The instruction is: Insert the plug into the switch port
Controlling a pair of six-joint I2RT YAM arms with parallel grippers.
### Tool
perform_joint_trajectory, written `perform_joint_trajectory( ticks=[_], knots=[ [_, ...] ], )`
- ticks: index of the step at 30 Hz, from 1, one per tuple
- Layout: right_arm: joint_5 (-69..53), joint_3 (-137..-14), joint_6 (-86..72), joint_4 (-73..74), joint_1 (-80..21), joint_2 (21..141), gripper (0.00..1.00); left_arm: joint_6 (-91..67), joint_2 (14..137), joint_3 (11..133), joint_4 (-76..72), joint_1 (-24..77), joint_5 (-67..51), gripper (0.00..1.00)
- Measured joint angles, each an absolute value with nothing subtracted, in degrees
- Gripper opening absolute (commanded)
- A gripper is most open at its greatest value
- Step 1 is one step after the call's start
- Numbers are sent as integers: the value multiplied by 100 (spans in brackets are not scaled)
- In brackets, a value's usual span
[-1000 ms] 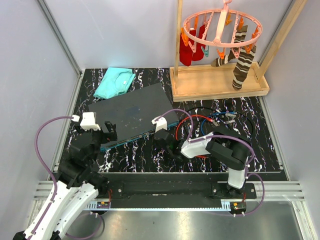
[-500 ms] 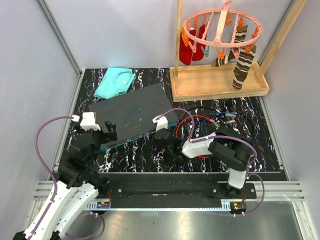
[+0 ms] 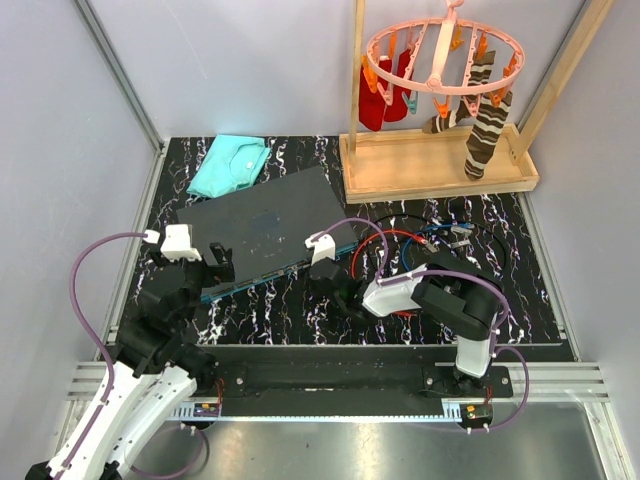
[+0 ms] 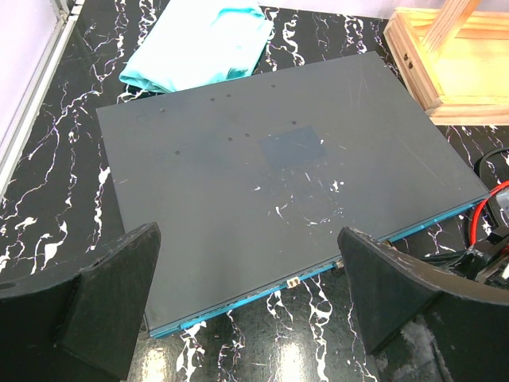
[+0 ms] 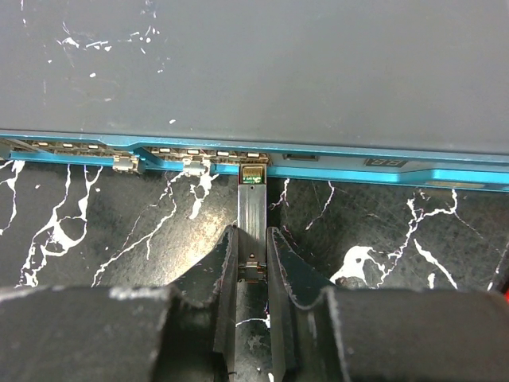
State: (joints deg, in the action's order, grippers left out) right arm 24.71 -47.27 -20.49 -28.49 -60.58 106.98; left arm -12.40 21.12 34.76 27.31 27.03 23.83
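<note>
The switch is a flat dark grey box with a teal-blue front edge holding a row of small sockets. My right gripper is shut on the plug, a slim grey metal module. The plug's green tip touches the teal edge at a socket. In the top view the right gripper sits at the switch's near right edge. My left gripper is open and empty, its fingers standing either side of the switch's near left corner.
A folded teal cloth lies at the back left. A wooden tray with a pink sock hanger stands at the back right. Red, blue and black cables coil right of the switch.
The right gripper has stayed at almost the same spot on the switch's edge with the plug. The left arm has not moved.
</note>
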Motion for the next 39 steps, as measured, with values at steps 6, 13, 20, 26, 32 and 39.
perform_joint_trajectory(
  ticks=[6, 13, 20, 26, 32, 39],
  knots=[
    [2453, -4727, -2067, -2891, -6058, 10766, 0, -1240, 2110, 3476, 2731, 2707, 2383, 99],
    [2469, -4722, -2071, -2899, -6058, 10766, 0, -1240, 2112, 3476, 2733, 2707, 2383, 99],
    [2477, -4722, -2069, -2906, -6058, 10763, 0, -1240, 2112, 3476, 2731, 2707, 2383, 99],
    [2477, -4722, -2060, -2910, -6058, 10763, 0, -1240, 2112, 3476, 2731, 2707, 2383, 99],
    [2475, -4724, -1988, -2910, -6058, 10761, 0, -1240, 2112, 3476, 2731, 2707, 2383, 99],
    [2482, -4727, -1911, -2888, -6058, 10713, 0, -1240, 2112, 3476, 2733, 2707, 2383, 99]
  ],
)
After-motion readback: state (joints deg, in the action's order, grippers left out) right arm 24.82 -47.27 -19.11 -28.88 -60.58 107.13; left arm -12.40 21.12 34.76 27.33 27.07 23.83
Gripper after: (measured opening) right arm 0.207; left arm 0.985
